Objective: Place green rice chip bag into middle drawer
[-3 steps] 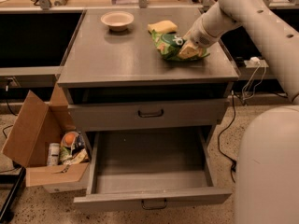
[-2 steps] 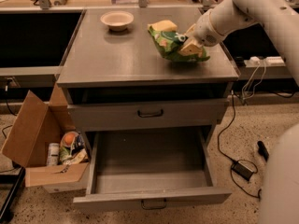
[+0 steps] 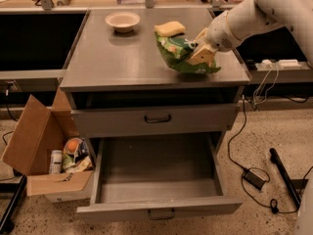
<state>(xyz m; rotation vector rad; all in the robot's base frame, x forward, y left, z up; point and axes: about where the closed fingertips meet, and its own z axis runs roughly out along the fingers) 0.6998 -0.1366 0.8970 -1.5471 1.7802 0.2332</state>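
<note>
The green rice chip bag (image 3: 178, 53), crumpled bright green foil, is at the right of the grey cabinet top (image 3: 112, 62), just in front of a yellow sponge (image 3: 170, 28). My gripper (image 3: 200, 54) reaches in from the upper right and is shut on the bag's right side, with the bag tilted up and its lower edge off the counter. The middle drawer (image 3: 159, 207) is pulled wide open below, with nothing in it. It lies in front of and below the bag.
A pale bowl (image 3: 122, 21) sits at the back of the cabinet top. The drawer front (image 3: 156, 119) above the open one is shut. An open cardboard box (image 3: 44, 151) of items stands on the floor at left. Cables and a power brick (image 3: 254, 178) lie at right.
The gripper has stayed on the bag. The bag has tipped and shifted slightly toward the cabinet's front edge, away from the sponge.
</note>
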